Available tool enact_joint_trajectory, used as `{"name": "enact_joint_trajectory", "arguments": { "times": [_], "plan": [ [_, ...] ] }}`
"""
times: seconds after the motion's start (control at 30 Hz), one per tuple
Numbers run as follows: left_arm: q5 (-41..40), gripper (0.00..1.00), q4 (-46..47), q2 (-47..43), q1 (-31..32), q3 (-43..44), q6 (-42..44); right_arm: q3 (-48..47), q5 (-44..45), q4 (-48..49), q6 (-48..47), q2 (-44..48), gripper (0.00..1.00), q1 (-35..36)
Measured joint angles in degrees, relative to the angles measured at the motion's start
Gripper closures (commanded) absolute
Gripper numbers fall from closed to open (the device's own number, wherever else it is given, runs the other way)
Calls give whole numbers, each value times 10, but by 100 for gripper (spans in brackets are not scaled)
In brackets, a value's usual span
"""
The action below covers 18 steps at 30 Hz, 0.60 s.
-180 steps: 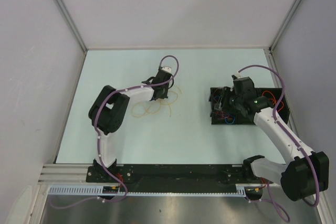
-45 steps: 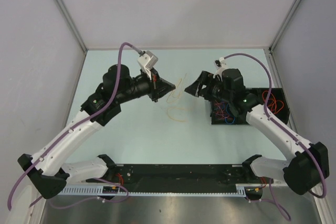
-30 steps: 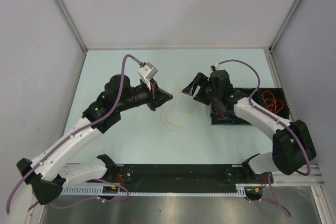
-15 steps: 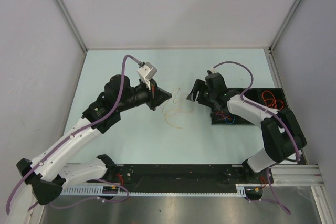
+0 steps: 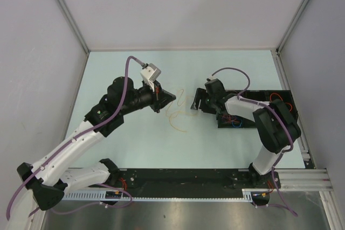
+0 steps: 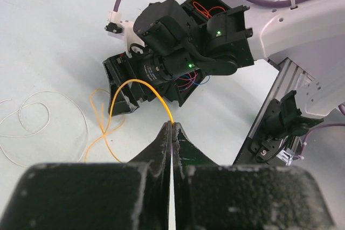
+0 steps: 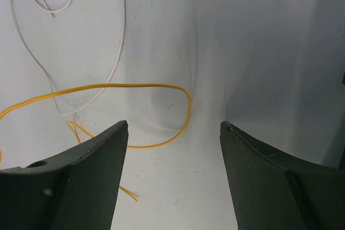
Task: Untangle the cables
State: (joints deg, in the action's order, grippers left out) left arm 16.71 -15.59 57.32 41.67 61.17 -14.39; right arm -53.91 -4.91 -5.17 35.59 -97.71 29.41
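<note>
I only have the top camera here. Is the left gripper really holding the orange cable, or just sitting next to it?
Observer: Holding it. The left gripper is shut, with the orange cable pinched at its tips.
Operator: And the right gripper?
Observer: The right gripper is open. An orange loop shows between its jaws, untouched.
Operator: Is anything tangled with it?
Observer: The pale cable crosses the orange one just ahead of the right gripper. I cannot tell which is on top.
</note>
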Motion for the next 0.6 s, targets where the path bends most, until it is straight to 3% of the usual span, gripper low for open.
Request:
{"name": "enact_joint_trajectory", "arguments": {
  "times": [0.27,0.37,0.47,0.6],
  "plan": [
    [-1,100,0,4,0,0,1,-42,-2,19,-18,-49,31,-8],
    [-1,100,0,8,0,0,2,-54,-1,26,-25,-62,42,-11],
    [-5,100,0,12,0,0,5,-65,-1,29,-34,-75,60,-13],
    [-9,100,0,19,0,0,9,-68,-4,30,-43,-78,97,-14]
  ]
}}
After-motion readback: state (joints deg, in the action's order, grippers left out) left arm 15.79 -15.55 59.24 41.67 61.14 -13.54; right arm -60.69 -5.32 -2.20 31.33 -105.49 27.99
